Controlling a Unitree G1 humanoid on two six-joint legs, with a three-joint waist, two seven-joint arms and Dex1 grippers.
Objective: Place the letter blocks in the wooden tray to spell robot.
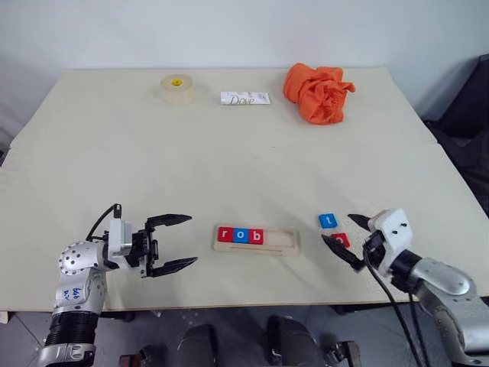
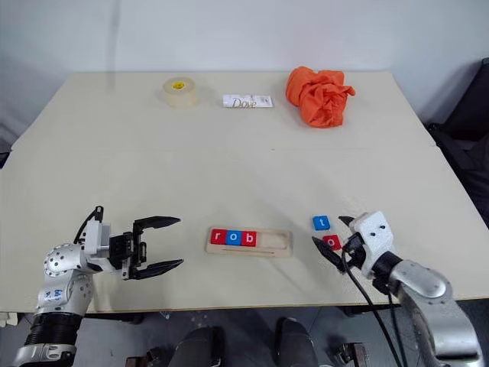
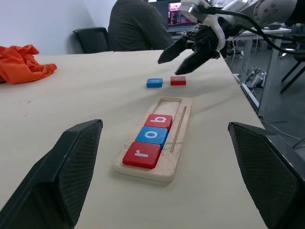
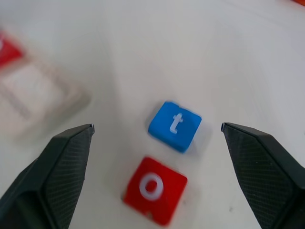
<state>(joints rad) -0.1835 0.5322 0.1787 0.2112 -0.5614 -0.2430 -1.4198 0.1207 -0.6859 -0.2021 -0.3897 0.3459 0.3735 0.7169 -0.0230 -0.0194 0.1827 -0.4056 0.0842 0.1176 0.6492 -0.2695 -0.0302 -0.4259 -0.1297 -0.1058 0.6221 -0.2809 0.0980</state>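
The wooden tray (image 1: 256, 240) lies near the front edge of the bench (image 1: 229, 153), and three letter blocks sit in its groove at the left end, touching: red r (image 1: 225, 235), blue o (image 1: 241, 235), red b (image 1: 257, 236); the right part of the groove is bare; two tiles wait loose on the bench to the right of the tray, the blue t (image 1: 328, 221) and just in front of it the red o (image 4: 155, 189); the right gripper (image 1: 341, 236) hangs over that red o with its fingers spread wide and nothing between them, so the step in hand looks like picking the second o; to do it well the gripper should come down square on the red tile, pinch its two opposite edges and keep clear of the blue t, which lies just beside it and could be nudged or caught along with it; then set it flat in the groove right against the b, not shoving the row; the left gripper (image 1: 170, 243) hovers left of the tray, released too and empty, apart from everything; far back stand a tape roll (image 1: 176, 89), a white Dove packet (image 1: 245, 98) and a crumpled orange cloth (image 1: 317, 92), all well out of the way; a seated person (image 3: 138, 24) shows beyond the bench in the left wrist view
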